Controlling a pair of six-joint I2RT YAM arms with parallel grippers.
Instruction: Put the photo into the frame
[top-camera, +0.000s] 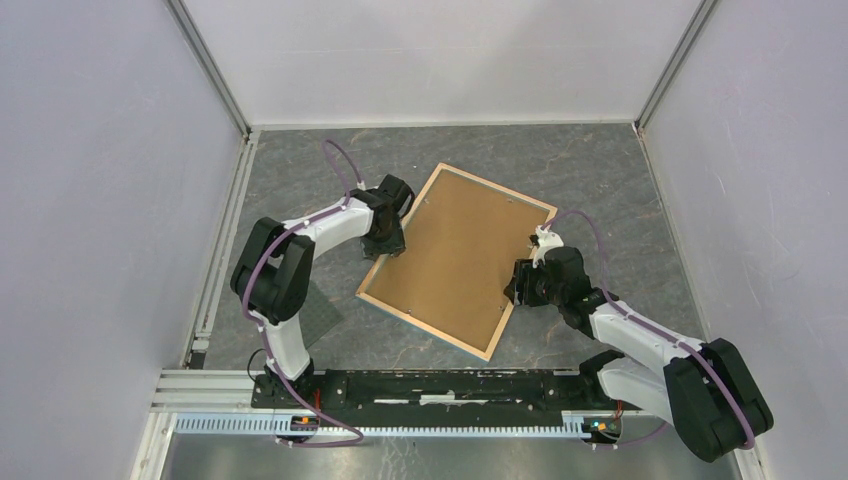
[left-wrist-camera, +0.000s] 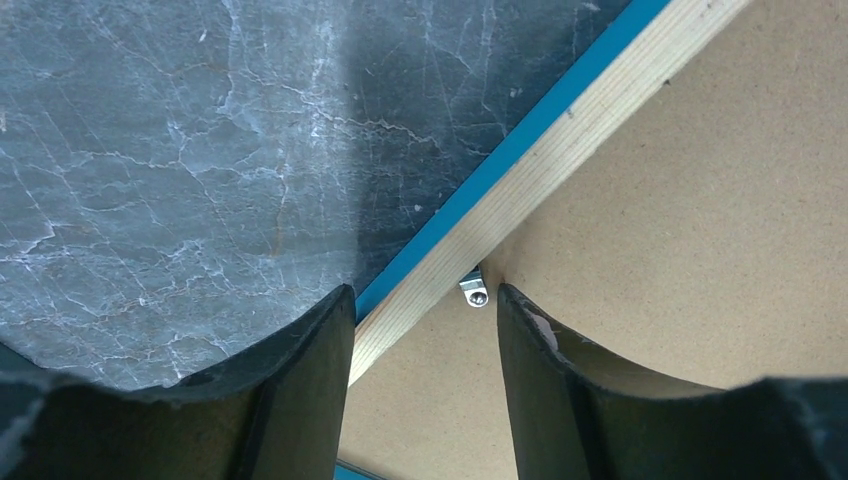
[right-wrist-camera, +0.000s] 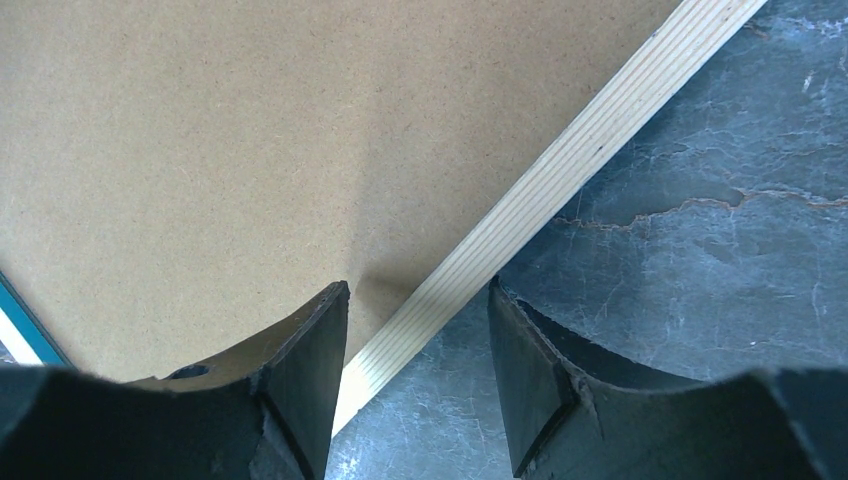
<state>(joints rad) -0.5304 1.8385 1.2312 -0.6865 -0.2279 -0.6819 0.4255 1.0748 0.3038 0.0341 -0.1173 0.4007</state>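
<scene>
The frame (top-camera: 425, 327) is laid flat on the grey table (top-camera: 560, 170), near its middle and turned at an angle to the table edges. Its light wood back is turned up, and a thin blue edge is seen along its outer side in the left wrist view. The opening of the frame is filled by a brown backing board (top-camera: 455, 255). Whether the photo lies under this board cannot be told.

The left gripper (top-camera: 384, 244) is placed at the left long side of the frame. Its fingers (left-wrist-camera: 310, 380) are spread, with one over the table just outside the blue edge and the other over the board. The wooden rail runs between them. A small metal clip (left-wrist-camera: 474, 291) is seen on the board just beside the inner finger.

The right gripper (top-camera: 520, 285) is placed at the opposite long side. Its fingers (right-wrist-camera: 300, 380) are also spread across the rail, one over the board and one over the table. A strip of table is seen between the rail and the outer finger. Nothing is pinched by either gripper.
</scene>
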